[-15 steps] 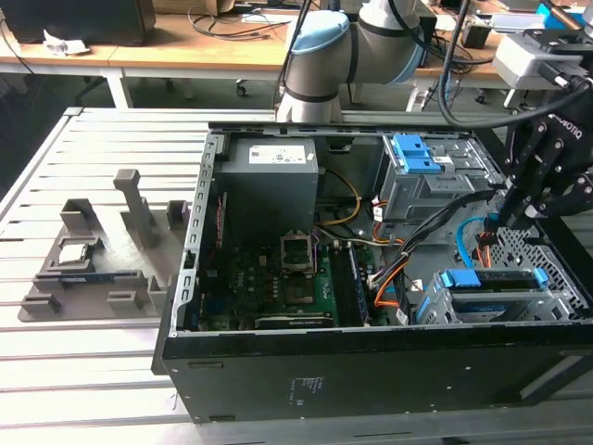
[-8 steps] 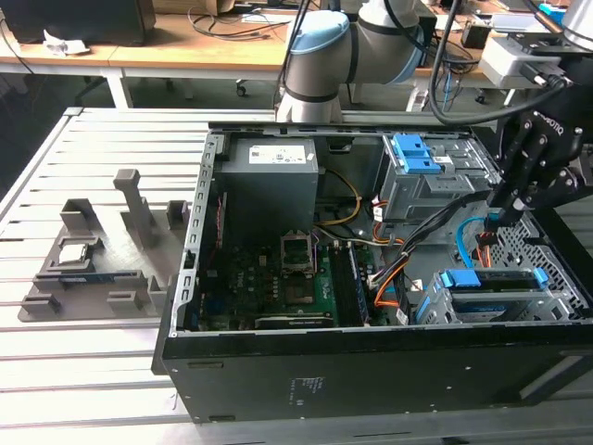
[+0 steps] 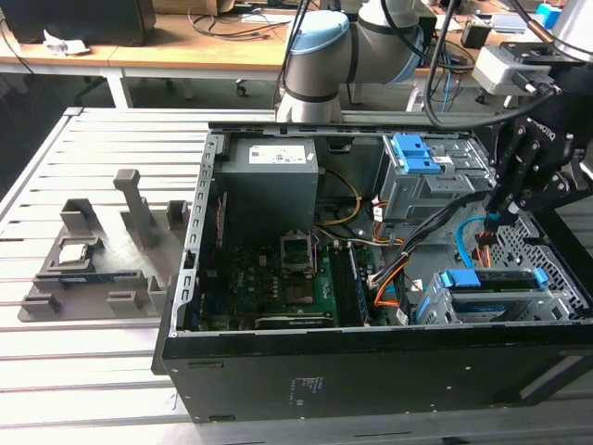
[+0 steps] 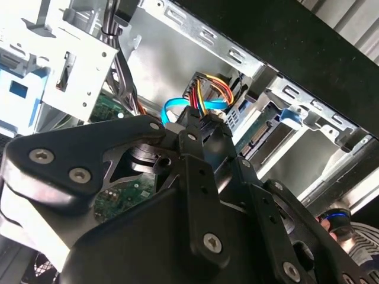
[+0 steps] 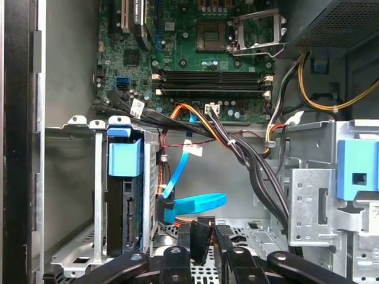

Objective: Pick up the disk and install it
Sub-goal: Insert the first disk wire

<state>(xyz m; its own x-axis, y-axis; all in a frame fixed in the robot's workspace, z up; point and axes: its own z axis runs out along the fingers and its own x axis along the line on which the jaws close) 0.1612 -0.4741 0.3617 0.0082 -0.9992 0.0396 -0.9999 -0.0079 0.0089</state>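
Blue-railed disk (image 3: 491, 283) is being seen seated in the drive cage (image 3: 556, 301) inside the case; gripper (image 3: 493, 222) is being held above it, fingers part open. Judged rigid, fairly heavy, best gripped by its side rails

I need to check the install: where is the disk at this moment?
The disk sits in the drive cage at the exterior view's lower right, inside the case, just below the gripper.

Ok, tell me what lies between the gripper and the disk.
In the first wrist view, a blue flat cable with its black plug lies between the gripper and the disk, which stands in its metal bay.
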